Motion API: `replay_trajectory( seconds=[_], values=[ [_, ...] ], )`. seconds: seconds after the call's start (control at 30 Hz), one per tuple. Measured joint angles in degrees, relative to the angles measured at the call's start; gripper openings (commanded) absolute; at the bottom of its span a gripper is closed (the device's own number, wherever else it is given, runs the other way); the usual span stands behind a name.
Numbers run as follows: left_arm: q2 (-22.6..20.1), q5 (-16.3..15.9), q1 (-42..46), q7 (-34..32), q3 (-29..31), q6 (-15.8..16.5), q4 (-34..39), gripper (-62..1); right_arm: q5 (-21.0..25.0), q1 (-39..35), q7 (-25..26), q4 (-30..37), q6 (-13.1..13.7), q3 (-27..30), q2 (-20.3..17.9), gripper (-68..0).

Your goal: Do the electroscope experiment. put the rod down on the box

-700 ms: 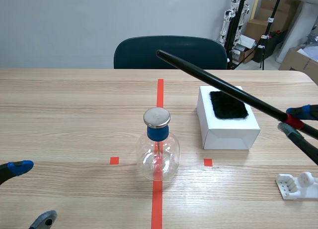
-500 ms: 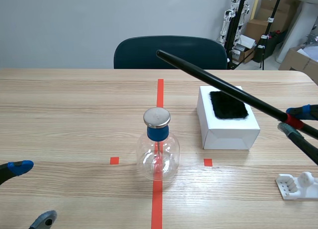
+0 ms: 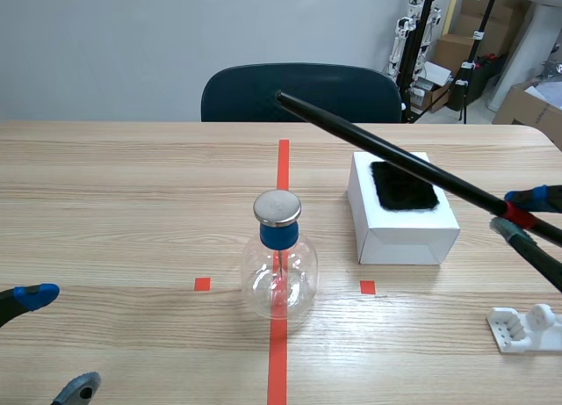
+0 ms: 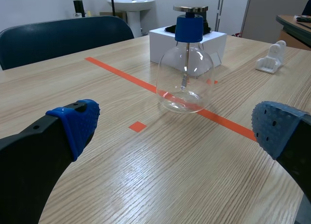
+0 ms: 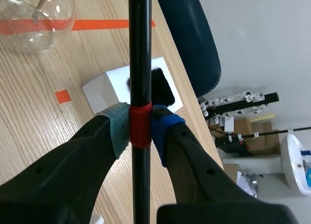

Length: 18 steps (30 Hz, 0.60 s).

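The rod (image 3: 386, 150) is not yet on the box (image 3: 404, 225). The right claw (image 3: 524, 214) is clamped on the rod's red band near the tabletop's (image 3: 132, 203) right edge. From there the black shaft slants up and away across the box's far right corner, and its free end points toward the chair (image 3: 228, 93) beyond the far edge. Judging by that tilt, the rod is carried above the box without resting on it. What seems left is to bring it lower and flatter onto the black pad (image 3: 402, 185) on the box top, then let go.

The electroscope flask (image 3: 279, 269) stands upright on the central tape line, about midway between the near and far edges, with the box beside it toward the right edge. The left claw (image 3: 57, 342) sits spread wide and empty at the near left corner, well apart from everything. A small white plastic stand (image 3: 525, 328) lies near the near right corner.

The right wrist view alone shows the grip clearly: grey-green and blue pads press the red band from both sides, and the box and its pad lie under the shaft. The left wrist view shows no rod at all, but it shows the thin metal stem hanging inside the flask. Only the scene view shows the rod's whole slant.
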<state>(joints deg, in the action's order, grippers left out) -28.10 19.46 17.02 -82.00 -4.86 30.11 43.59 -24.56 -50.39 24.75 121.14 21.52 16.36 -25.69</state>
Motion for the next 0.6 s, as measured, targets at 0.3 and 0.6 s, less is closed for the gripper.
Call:
replay_trajectory(
  seconds=[0.3, 0.6],
  values=[
    [0.0, 0.0, 0.0, 0.2, 0.0, 0.0, 0.0, 1.4, 0.2, 2.7, -2.0, 0.0, 2.3, -4.2, -12.7, -63.6],
    [0.0, 0.0, 0.0, 0.2, 0.0, 0.1, 0.0, 1.4, 3.2, 11.5, -11.4, -0.9, 15.3, -9.5, -25.7, -63.6]
  ],
)
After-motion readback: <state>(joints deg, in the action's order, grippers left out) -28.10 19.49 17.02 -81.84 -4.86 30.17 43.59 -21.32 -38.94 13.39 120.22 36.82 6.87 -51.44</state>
